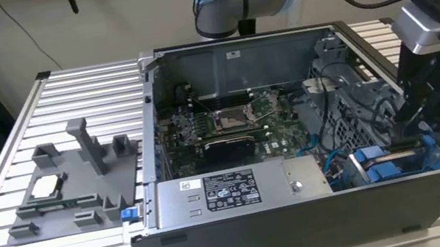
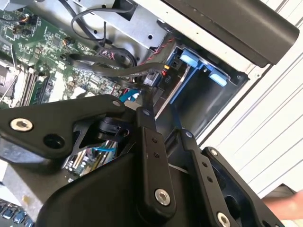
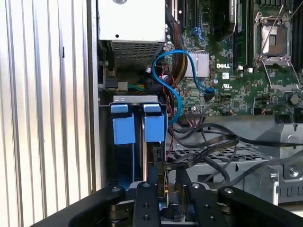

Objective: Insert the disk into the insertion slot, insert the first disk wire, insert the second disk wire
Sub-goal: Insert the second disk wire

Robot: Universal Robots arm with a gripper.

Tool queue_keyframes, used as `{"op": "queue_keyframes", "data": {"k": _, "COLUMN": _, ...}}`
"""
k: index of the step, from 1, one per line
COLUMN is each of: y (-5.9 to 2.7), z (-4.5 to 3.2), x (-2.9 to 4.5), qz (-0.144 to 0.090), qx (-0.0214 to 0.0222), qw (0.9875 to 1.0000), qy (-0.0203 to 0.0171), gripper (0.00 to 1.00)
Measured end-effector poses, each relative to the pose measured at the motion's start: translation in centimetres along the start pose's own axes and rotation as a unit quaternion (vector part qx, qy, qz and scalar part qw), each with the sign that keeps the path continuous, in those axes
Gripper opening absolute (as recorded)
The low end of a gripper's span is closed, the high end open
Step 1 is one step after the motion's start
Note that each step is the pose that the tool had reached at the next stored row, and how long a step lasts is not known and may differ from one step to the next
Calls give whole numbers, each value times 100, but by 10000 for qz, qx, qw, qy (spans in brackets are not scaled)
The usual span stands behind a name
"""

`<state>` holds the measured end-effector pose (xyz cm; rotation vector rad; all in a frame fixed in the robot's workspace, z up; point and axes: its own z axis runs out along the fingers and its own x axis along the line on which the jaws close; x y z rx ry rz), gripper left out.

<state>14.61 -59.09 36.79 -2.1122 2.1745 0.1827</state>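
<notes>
Hand (image 3: 165, 189) above the insertion slot (image 3: 137, 127), its blue fittings beside a blue cable (image 3: 175, 85) and motherboard (image 3: 246, 71).

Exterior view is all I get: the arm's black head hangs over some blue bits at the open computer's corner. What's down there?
Observer: In the first wrist view the gripper is close to two blue tabs that stand side by side at the mouth of the insertion slot.
Operator: Are any loose wires near it?
Observer: Yes. In the second wrist view a black connector on the end of a black cable hangs just beyond the gripper, beside the slot.
</notes>
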Motion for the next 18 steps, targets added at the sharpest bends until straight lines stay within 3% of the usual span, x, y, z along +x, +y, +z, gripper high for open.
{"op": "queue_keyframes", "data": {"k": 11, "y": 3, "z": -219, "x": -35, "qz": 1, "qx": -8, "qw": 10000, "qy": 1, "gripper": 30}}
{"op": "queue_keyframes", "data": {"k": 18, "y": 3, "z": -228, "x": -37, "qz": 1, "qx": -8, "qw": 10000, "qy": 1, "gripper": 30}}
